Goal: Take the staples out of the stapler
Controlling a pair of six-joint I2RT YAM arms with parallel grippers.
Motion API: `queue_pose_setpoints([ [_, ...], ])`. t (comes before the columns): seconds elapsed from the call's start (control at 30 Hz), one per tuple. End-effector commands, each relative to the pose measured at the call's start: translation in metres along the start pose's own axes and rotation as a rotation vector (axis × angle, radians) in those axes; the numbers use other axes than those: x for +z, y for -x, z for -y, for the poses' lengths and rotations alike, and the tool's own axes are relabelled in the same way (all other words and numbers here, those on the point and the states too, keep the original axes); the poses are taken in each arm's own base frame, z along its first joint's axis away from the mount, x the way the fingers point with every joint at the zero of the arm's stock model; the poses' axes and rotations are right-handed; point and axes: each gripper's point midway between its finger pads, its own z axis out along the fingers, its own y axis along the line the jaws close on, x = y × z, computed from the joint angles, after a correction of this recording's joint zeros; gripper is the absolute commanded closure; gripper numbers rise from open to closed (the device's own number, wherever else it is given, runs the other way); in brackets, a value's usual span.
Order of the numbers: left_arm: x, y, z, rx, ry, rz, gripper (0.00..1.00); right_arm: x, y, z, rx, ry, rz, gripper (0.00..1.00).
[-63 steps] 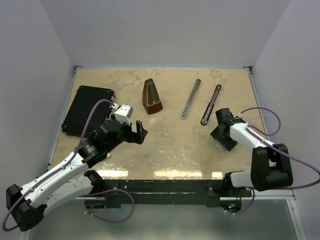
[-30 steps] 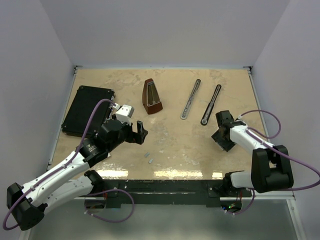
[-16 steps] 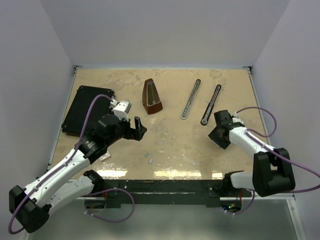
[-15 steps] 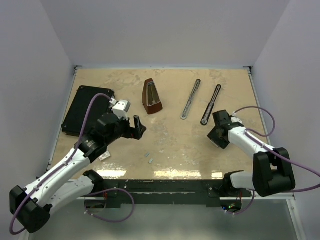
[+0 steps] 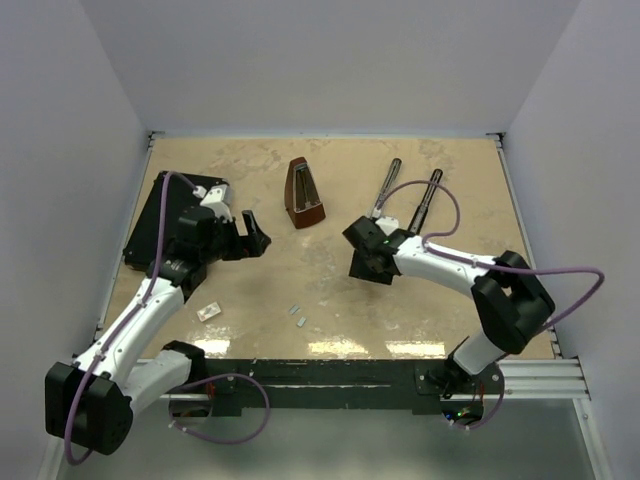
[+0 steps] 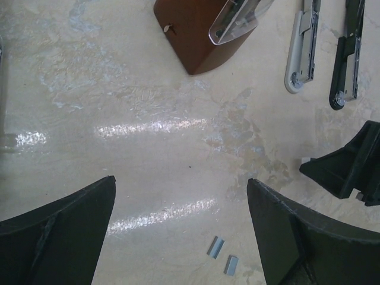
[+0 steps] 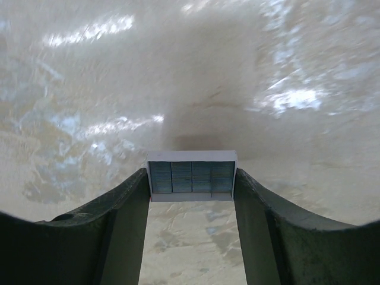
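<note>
Two separate long thin tools lie side by side at the back right, a silver one [image 5: 383,196] [image 6: 301,44] and a black one [image 5: 423,206] [image 6: 349,56]. Two tiny grey staples [image 5: 298,315] [image 6: 222,255] lie loose near the front middle. My right gripper [image 5: 358,267] [image 7: 191,178] hangs low over the table's middle. It is shut on a small white box [image 7: 191,176] with grey-blue strips in a row inside. By the black case, my left gripper [image 5: 251,233] [image 6: 180,180] is open and holds nothing; the staples lie below it in the left wrist view.
A brown pyramid metronome [image 5: 303,193] [image 6: 199,32] stands at the back middle. A large flat black case [image 5: 165,222] lies at the left edge under the left arm. A small white piece with dark dots [image 5: 209,311] lies front left.
The right arm has swung from the table's right side to its middle, carrying the white box. The left gripper has drawn back and left towards the black case.
</note>
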Motion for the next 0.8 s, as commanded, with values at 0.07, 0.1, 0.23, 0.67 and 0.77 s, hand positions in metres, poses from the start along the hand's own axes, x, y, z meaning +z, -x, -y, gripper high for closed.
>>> queue_pose_setpoints([
  [0.07,-0.007,0.005,-0.008,0.017,0.033,0.049,0.04,-0.003,-0.016,-0.032,-0.107,-0.021,0.011,0.47],
  [0.1,-0.008,0.003,-0.012,0.020,0.048,0.048,0.04,-0.003,-0.018,-0.034,-0.113,-0.019,0.007,0.46],
  [0.23,-0.012,0.002,-0.018,0.039,0.083,0.050,0.05,-0.012,-0.021,-0.039,-0.117,0.013,0.005,0.36],
  [0.67,-0.026,0.006,-0.038,0.086,0.183,0.095,0.04,-0.062,-0.014,-0.081,-0.337,0.307,0.056,0.31],
  [0.77,-0.031,0.011,-0.040,0.090,0.203,0.119,0.05,-0.074,-0.030,-0.107,-0.407,0.424,0.046,0.33],
])
